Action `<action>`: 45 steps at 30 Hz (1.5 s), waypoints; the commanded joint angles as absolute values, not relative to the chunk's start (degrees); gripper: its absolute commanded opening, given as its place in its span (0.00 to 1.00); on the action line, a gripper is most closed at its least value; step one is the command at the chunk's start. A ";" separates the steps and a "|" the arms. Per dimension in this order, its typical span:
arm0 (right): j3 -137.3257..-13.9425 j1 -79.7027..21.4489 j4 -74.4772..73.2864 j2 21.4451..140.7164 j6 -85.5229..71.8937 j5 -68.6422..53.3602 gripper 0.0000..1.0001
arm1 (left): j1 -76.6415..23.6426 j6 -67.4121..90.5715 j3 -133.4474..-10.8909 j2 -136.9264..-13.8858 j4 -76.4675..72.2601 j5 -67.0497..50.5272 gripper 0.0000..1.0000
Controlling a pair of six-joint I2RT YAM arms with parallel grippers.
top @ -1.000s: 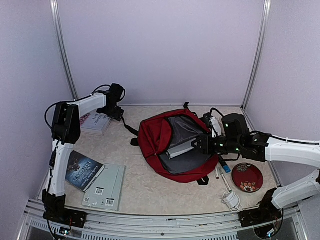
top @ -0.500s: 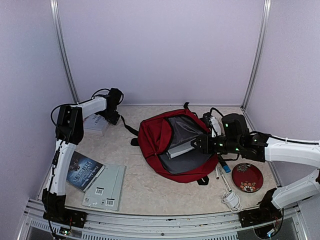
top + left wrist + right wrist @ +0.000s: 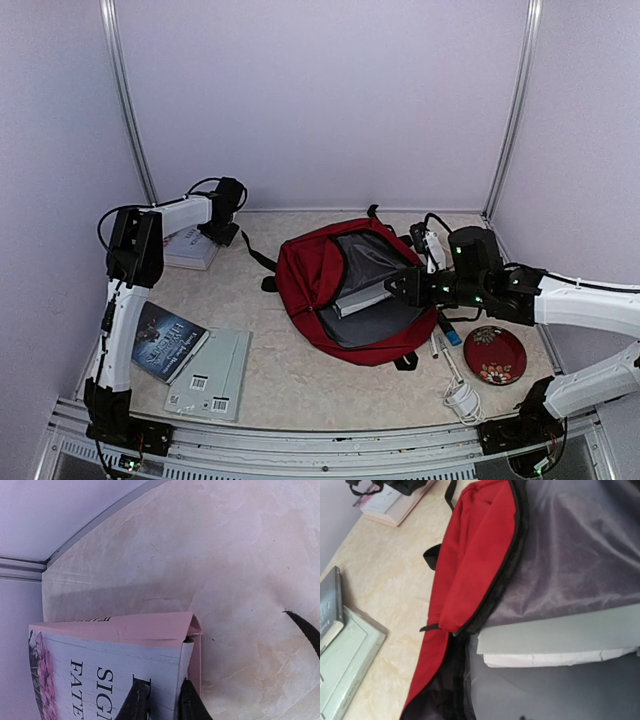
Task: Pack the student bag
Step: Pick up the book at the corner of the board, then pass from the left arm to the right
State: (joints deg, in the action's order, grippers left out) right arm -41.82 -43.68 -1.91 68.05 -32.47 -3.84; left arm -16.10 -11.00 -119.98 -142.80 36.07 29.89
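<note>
The student bag [image 3: 305, 270] lies open mid-table, red outside with grey lining [image 3: 470, 545]. A grey book [image 3: 360, 297] with white pages [image 3: 560, 635] rests tilted inside it. My right gripper [image 3: 398, 285] hovers at the bag's right rim by the book's end. Its fingers stay hidden in the right wrist view, so its grip is unclear. At the back left, my left gripper [image 3: 222, 232] is shut on the corner of a pink book [image 3: 190, 248]. The two dark fingers [image 3: 137, 702] pinch the cover and pages of that pink book [image 3: 125, 630].
A dark book [image 3: 165, 342] and a pale green book [image 3: 212, 372] lie at the front left. Right of the bag are a red plate [image 3: 495, 354], a blue-tipped marker [image 3: 448, 330] and a coiled white cable [image 3: 462, 400]. A black bag strap [image 3: 305, 630] trails near the pink book.
My left gripper has settled onto the pink book's corner and closed on it from wide open. The right arm and the bag have barely moved.
</note>
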 commanded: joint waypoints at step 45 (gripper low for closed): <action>-82.12 -62.71 7.19 110.96 -43.36 6.71 0.82 | -43.04 32.31 -48.65 -74.23 -15.72 2.72 0.00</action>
